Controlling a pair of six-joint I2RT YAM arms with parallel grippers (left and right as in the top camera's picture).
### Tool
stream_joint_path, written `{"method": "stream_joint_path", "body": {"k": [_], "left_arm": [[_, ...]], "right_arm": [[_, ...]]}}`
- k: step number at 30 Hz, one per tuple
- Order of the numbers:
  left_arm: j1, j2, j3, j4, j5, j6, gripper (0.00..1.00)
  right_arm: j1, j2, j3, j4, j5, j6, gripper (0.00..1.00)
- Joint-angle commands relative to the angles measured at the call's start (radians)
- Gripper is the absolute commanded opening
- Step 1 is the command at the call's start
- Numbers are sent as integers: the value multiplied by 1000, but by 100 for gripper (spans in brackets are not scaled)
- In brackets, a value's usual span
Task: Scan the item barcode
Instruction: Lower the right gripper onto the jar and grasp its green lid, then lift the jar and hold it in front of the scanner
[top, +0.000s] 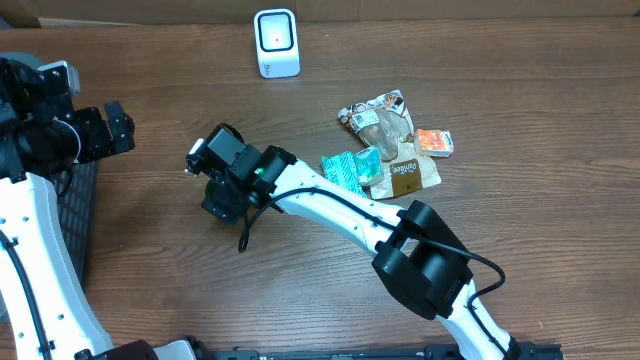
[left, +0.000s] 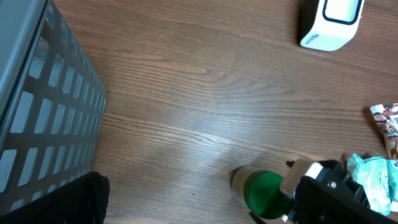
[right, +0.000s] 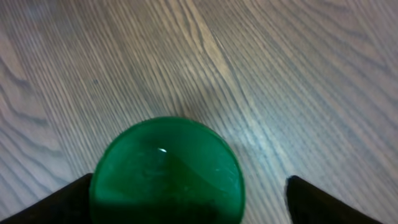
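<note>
A round container with a green lid (right: 166, 171) stands upright on the wooden table, seen too in the left wrist view (left: 267, 194). My right gripper (right: 186, 193) hangs over it, open. Its left finger (right: 74, 199) is at the lid's edge and its right finger (right: 311, 199) stands well apart from it. In the overhead view the right gripper (top: 222, 192) hides the container. The white barcode scanner (top: 276, 42) stands at the table's far edge. My left gripper (top: 105, 130) hovers at the far left, open and holding nothing.
A grey slatted basket (left: 37, 93) sits at the left edge. A pile of snack packets lies right of centre: a crumpled wrapper (top: 385, 118), an orange packet (top: 434, 142), a teal packet (top: 350, 170) and a brown one (top: 410, 176).
</note>
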Motion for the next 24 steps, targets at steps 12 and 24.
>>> {"method": "stream_joint_path", "body": {"k": [12,24], "left_arm": [[-3,6,3,2,11,12,100],[-3,6,3,3,11,12,100]], "right_arm": [[-12,-2,11,8,49,104,55],[-111,-68,20,-89,259,627,57]]}}
